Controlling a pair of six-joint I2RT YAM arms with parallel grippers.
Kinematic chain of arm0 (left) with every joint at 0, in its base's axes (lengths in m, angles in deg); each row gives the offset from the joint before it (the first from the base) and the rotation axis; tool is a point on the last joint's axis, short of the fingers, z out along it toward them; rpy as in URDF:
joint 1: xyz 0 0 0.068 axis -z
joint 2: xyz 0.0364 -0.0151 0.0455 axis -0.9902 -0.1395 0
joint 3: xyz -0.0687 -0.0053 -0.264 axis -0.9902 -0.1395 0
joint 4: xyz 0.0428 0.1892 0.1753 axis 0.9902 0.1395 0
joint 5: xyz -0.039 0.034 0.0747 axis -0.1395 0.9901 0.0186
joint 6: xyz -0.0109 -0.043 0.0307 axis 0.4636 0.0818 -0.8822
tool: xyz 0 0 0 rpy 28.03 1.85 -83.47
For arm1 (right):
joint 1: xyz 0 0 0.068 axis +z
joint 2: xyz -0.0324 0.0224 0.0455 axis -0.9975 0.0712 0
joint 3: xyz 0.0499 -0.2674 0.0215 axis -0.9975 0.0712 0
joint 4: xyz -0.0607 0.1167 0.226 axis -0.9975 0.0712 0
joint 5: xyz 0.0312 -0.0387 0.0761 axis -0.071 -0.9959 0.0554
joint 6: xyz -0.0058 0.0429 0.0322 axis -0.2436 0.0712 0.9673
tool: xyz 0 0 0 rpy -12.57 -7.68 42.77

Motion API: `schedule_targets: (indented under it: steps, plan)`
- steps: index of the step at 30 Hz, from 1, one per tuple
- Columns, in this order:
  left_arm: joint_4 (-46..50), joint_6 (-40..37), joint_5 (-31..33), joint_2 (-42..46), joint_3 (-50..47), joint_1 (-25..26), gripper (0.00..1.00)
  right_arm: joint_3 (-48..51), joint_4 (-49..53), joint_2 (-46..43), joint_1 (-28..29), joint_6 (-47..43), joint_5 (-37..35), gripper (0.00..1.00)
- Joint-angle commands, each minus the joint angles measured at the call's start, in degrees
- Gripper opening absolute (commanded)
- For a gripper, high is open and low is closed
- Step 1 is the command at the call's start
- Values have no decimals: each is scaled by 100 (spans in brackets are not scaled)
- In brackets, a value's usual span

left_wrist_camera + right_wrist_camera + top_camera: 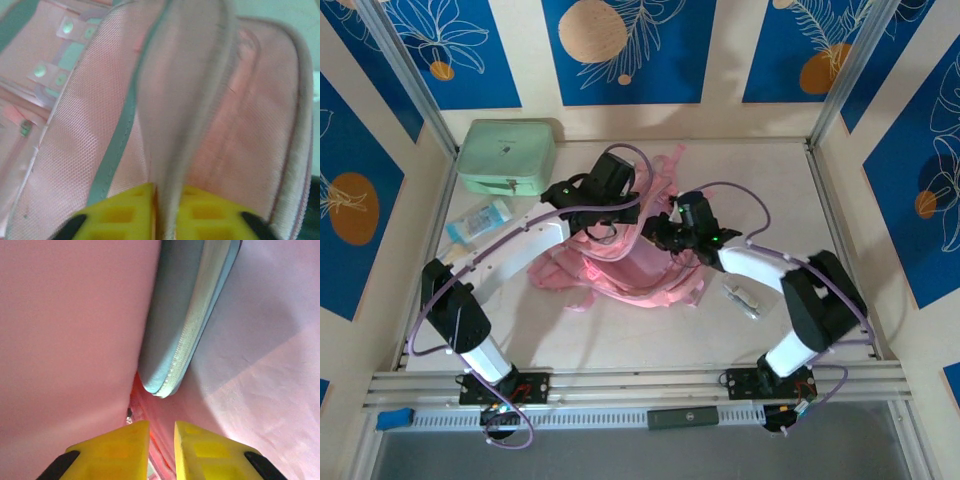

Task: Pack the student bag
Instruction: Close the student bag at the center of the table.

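Robot test cell, laboratory type. Pale surface [620,340] enclosed on three sides by cream walls carrying blue printed panels [620,50] with white leaf outlines and orange discs. Bare metal corner posts [408,80]. Slotted aluminium rail [640,385] along the near edge, with the left arm base [505,385] and right arm base [768,382] bolted to it. Purple cables [485,250] looped along the arms. Props laid out on the surface: student bag [620,265], mint green case [507,155].
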Motion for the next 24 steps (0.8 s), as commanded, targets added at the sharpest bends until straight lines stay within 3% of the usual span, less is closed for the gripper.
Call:
schedule_targets:
  steps: [1, 6, 9, 17, 21, 24]
  plan:
    - [-434, 126, -362, -3, -144, -113, 32, -36, 1371, -605, -179, -676, -100, 23]
    - [-1071, 166, -886, 885, -1156, -212, 51, -375, 2747, -1169, -338, -1118, -288, 28]
    - [-1135, 219, -905, 1564, -1869, -441, 57, -456, 3075, -1307, -230, -1214, -197, 31]
    - [-1323, 830, -1197, 2642, -3782, -1748, 69, -753, 3406, -1022, 941, -973, -359, 36]
    - [-1910, 1284, -1524, 2544, -4394, -2333, 71, -1050, 3996, -999, 1592, -883, -1309, 37]
    - [-2303, 1515, -1736, 2250, -4517, -2606, 71, -966, 4367, -1314, 1740, -903, -1959, 39]
